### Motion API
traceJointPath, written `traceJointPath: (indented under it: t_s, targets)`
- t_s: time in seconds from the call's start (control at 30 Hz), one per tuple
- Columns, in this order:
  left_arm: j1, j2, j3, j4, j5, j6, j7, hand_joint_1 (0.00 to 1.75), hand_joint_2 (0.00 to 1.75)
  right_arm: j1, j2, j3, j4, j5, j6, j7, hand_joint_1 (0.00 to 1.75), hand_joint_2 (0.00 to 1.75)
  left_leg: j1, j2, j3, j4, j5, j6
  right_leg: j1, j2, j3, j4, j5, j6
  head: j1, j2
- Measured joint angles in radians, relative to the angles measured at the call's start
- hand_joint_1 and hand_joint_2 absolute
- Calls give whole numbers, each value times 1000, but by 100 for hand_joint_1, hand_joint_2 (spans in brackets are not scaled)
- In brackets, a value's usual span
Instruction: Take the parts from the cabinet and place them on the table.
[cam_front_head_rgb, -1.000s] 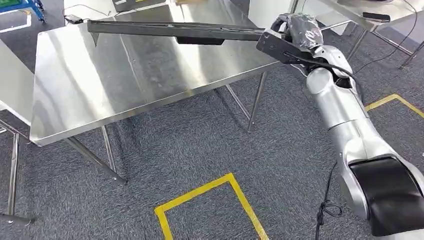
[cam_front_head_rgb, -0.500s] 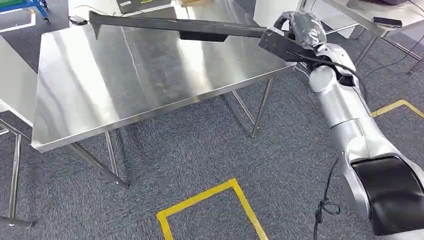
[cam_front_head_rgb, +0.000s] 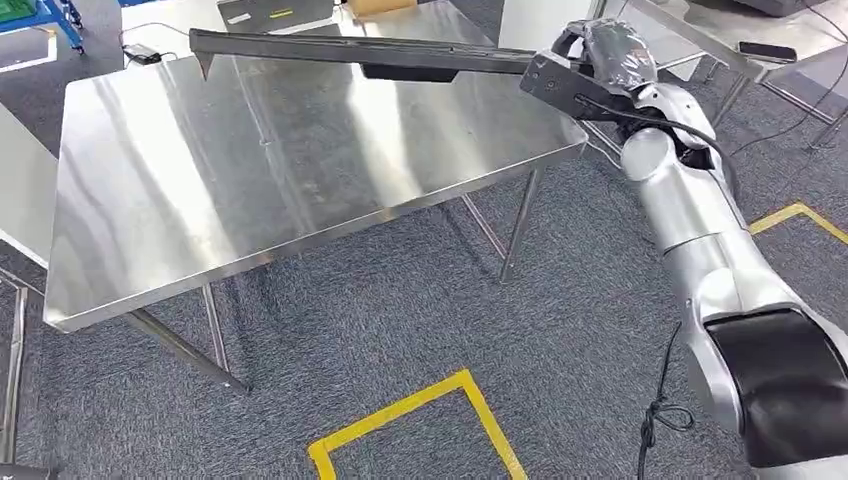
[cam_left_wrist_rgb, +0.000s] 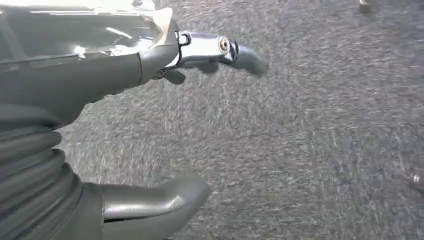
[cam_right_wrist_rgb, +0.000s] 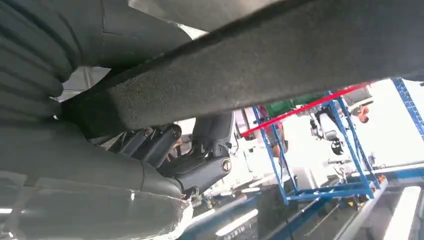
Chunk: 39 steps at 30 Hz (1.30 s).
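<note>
the right hand grips one end of the long black bar, held out above the far side of the steel table, so the placing step is in hand, probably calling next for lowering it flat, while the left hand hangs open, holding nothing.

Right robot hand grips a dark bar.

I see grey carpet across the floor, with yellow tape lines marked near me and another yellow line off to the right. A steel table on thin legs stands ahead, its top shining under overhead light. A second steel table sits far right. A blue frame stands far left.
</note>
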Motion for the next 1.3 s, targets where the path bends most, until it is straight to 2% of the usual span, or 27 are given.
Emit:
traceJointPath:
  t_s: [0.07,0.13,0.2,0.23,0.27,0.3,0.33,0.4,0.43,0.47,0.5,0.57,0.6,0.63,0.7,0.77,0.8,0.83,0.9,0.93,0.97,1.0,1.07,1.13,1.23,1.27,1.3]
  targets:
    - [1,1,0,0,0,-1,-2,0,175,2,-4,-2,0,1,-2,2,175,175,-3,1,27,-23,-3,18,9,-1,14,14,19,22,1,0]
    - [0,-2,0,0,0,-1,-3,0,175,1,-8,-4,1,2,-3,2,175,175,2,-2,54,-36,3,25,7,-5,-9,59,-16,11,2,0]
    - [-1,-2,0,0,0,-2,-3,0,175,1,-12,-6,2,2,-5,2,175,175,2,-3,59,-36,-3,30,6,-4,-93,204,-55,15,2,0]
    - [-1,-2,0,0,0,-2,-3,0,175,4,-14,-6,4,2,-5,2,175,175,2,-4,62,-36,-9,31,7,-5,-148,281,-83,9,3,0]
    - [0,-2,0,0,0,-2,-3,0,175,7,-15,-6,6,3,-5,2,175,175,1,-5,66,-36,-13,30,8,-4,-179,315,-92,11,3,0]
    - [0,-5,0,0,0,-2,-3,0,175,10,-17,-6,9,4,-5,3,175,175,1,-8,72,-35,-19,29,7,-5,-192,304,-79,22,3,0]
    - [0,-5,0,0,0,-4,-3,0,175,12,-18,-6,10,4,-5,3,175,175,1,-9,82,-35,-27,26,6,-5,-177,241,-39,41,3,0]
    - [0,-5,0,0,-2,-7,-3,0,175,11,-21,-7,10,4,-8,3,175,175,2,-9,104,-32,-45,18,0,-9,-112,56,66,54,3,0]
    - [0,-5,0,0,-3,-7,-3,0,175,11,-23,-7,11,4,-8,3,175,175,-2,-10,108,-29,-56,11,0,-15,-96,-9,103,58,5,0]
    - [0,-4,0,0,-4,-7,-3,0,175,11,-25,-7,12,3,-10,3,175,175,-5,-12,108,-24,-63,7,9,-15,-96,-11,74,27,5,0]
    - [-2,-3,0,0,-5,-7,-3,0,175,13,-27,-9,10,3,-11,3,175,175,-7,-10,104,-24,-69,1,13,-11,-80,-7,88,12,1,0]
    - [-2,-3,0,0,-5,-7,-2,0,175,16,-32,-14,11,5,-11,8,175,175,-6,-8,112,-18,-73,-4,7,-9,-78,-8,83,-5,0,0]
    - [-3,0,0,-1,-5,-6,-2,0,175,15,-33,-15,10,5,-11,8,175,175,-4,-7,103,-7,-82,-10,-5,-8,-64,-10,82,-12,3,0]
    - [-3,-4,0,-1,-5,-6,-3,0,175,12,-34,-16,11,5,-11,8,175,175,-3,-6,92,24,-88,-16,-4,-9,-57,-12,77,-19,2,0]
    - [-4,-2,0,-1,-6,-6,-3,0,175,9,-35,-19,11,5,-11,8,175,175,8,-6,-2,184,-133,-35,-4,-8,-46,-12,66,-33,-2,0]
    - [-2,-2,0,-1,-6,-5,-3,0,175,12,-35,-19,13,5,-11,8,175,175,17,-4,-93,300,-181,-45,-3,-4,-38,-12,55,-30,-2,0]
    - [-2,-3,0,-1,-6,-5,-3,0,175,14,-35,-19,14,5,-11,8,175,175,19,-3,-111,299,-166,-45,-3,-3,-30,-12,48,-28,-2,0]
    - [-2,-3,0,-1,-6,-5,-3,0,175,15,-36,-19,14,5,-11,8,175,175,20,-2,-106,257,-125,-44,-3,-2,-21,-12,41,-26,-2,0]
    - [-2,-2,0,-1,-6,-5,-3,0,175,14,-36,-19,14,5,-11,8,175,175,19,-2,-45,92,-5,-32,-2,-2,4,-13,26,-21,-2,0]
    - [-2,0,0,-1,-6,-5,-3,0,175,14,-35,-19,14,5,-11,8,175,175,14,-2,-12,-1,52,-16,-4,-2,12,-16,17,-19,-1,0]
    - [-3,3,0,0,-6,-4,-3,0,175,12,-36,-19,17,5,-11,8,175,175,9,-1,-7,-3,17,-10,4,-1,18,-16,13,-13,0,0]
    - [-4,5,0,-1,-7,-4,-4,0,175,8,-40,-20,19,6,-11,8,175,175,3,-7,8,-23,7,-3,3,1,15,-20,9,-6,-1,0]
    - [-3,6,0,-1,-8,-4,-3,0,175,11,-41,-20,22,9,-13,8,175,175,0,-4,18,-35,10,11,15,1,28,-12,20,10,-2,0]
    - [-3,6,0,-1,-12,-7,-4,0,175,10,-53,-23,27,11,-15,8,175,175,2,-8,51,-52,18,20,11,-3,16,13,-2,16,1,0]
    - [-3,6,0,-1,-13,-10,-4,0,175,13,-67,-23,32,14,-16,6,175,175,2,-8,61,-52,6,31,7,-3,-116,229,-63,6,1,0]
    - [-2,6,0,-1,-13,-11,-4,0,175,18,-73,-23,34,16,-16,6,175,175,2,-9,65,-51,0,31,8,-3,-161,286,-85,6,2,0]
    - [-2,6,0,-1,-14,-12,-4,0,175,22,-78,-22,36,19,-15,8,175,175,1,-11,71,-51,-5,30,7,-3,-183,298,-86,14,2,0]
